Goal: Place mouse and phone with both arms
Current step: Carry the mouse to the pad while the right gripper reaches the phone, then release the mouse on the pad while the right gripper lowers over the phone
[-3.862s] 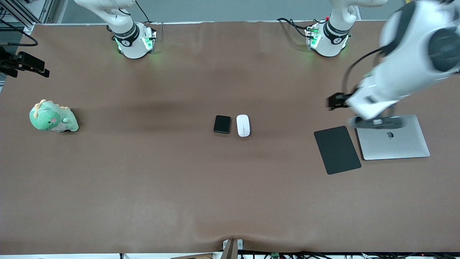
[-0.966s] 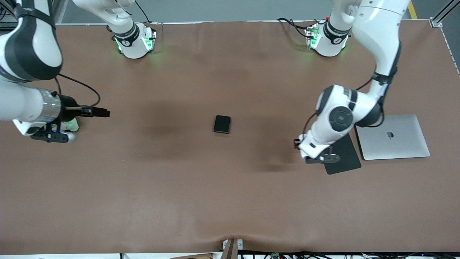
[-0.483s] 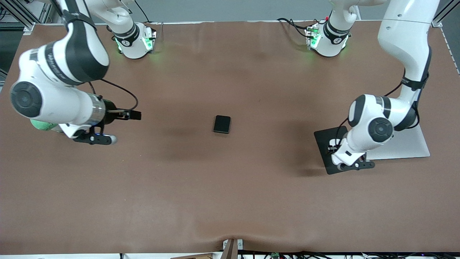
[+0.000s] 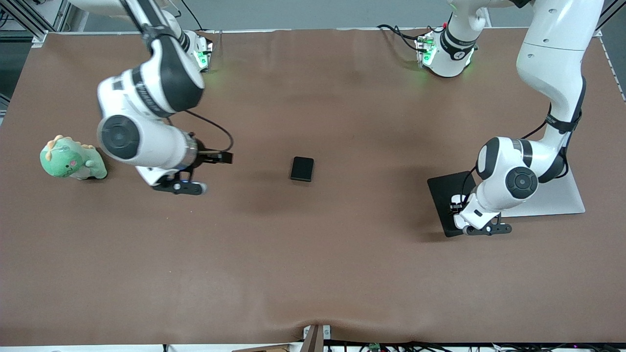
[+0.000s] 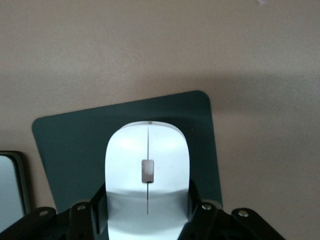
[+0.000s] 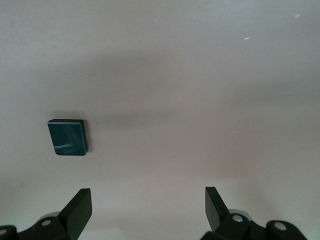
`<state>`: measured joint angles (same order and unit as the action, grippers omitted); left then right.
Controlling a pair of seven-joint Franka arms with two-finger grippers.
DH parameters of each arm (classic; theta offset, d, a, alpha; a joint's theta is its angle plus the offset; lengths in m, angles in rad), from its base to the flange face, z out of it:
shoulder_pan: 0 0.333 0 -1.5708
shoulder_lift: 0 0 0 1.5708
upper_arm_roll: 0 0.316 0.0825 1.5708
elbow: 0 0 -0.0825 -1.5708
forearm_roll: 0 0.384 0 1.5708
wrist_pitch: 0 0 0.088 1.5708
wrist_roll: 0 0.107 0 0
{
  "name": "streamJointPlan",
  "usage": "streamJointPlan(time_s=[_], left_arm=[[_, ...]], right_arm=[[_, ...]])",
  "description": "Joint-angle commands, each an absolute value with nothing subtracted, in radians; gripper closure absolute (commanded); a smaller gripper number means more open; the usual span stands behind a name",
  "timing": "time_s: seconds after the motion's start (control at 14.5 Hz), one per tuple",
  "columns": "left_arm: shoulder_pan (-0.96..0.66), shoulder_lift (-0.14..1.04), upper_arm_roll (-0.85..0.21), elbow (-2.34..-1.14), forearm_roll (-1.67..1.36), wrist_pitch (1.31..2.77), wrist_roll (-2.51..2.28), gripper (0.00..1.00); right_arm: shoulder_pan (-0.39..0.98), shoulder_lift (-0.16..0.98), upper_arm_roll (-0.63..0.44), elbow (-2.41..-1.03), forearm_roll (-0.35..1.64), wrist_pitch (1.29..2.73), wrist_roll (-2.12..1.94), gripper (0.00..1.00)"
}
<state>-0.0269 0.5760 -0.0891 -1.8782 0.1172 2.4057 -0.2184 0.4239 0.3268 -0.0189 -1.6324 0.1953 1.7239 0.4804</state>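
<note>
Two arms engaged: mouse held over its pad, phone not yet taken.

Toward the right arm's end of the table a green dinosaur plush (image 4: 72, 159) is seen. The right gripper (image 6: 147, 207) is spread wide and empty, over bare table between the plush and the phone (image 4: 302, 169), which lies flat at mid-table. The mouse (image 5: 147, 175) is clamped between the fingers of the left gripper (image 4: 481, 229), low over the black mouse pad (image 4: 442, 188), beside the closed silver laptop (image 4: 562, 193). Step judged: placing of the mouse, nearly done. Next, a short descent and release are called for; the right gripper must be carried over the phone.
</note>
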Motion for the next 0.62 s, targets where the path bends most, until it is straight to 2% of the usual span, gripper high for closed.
streamJointPlan(time_s=[0.0, 0.07, 0.34, 0.55], left_arm=[[-0.017, 0.577, -0.095, -1.887, 0.137, 2.422, -0.224, 0.13], [-0.017, 0.574, -0.095, -1.887, 0.135, 2.419, -0.224, 0.0], [-0.025, 0.487, -0.1, -1.872, 0.126, 2.369, -0.239, 0.0], [-0.021, 0.34, -0.101, -1.795, 0.124, 2.17, -0.222, 0.0]], right_arm=[[0.501, 0.366, -0.026, -1.652, 0.213, 1.81, 0.581, 0.0], [0.52, 0.383, -0.026, -1.652, 0.213, 1.837, 0.604, 0.0], [0.591, 0.449, -0.028, -1.652, 0.213, 1.943, 0.678, 0.0], [0.623, 0.479, -0.026, -1.652, 0.213, 1.985, 0.718, 0.0]])
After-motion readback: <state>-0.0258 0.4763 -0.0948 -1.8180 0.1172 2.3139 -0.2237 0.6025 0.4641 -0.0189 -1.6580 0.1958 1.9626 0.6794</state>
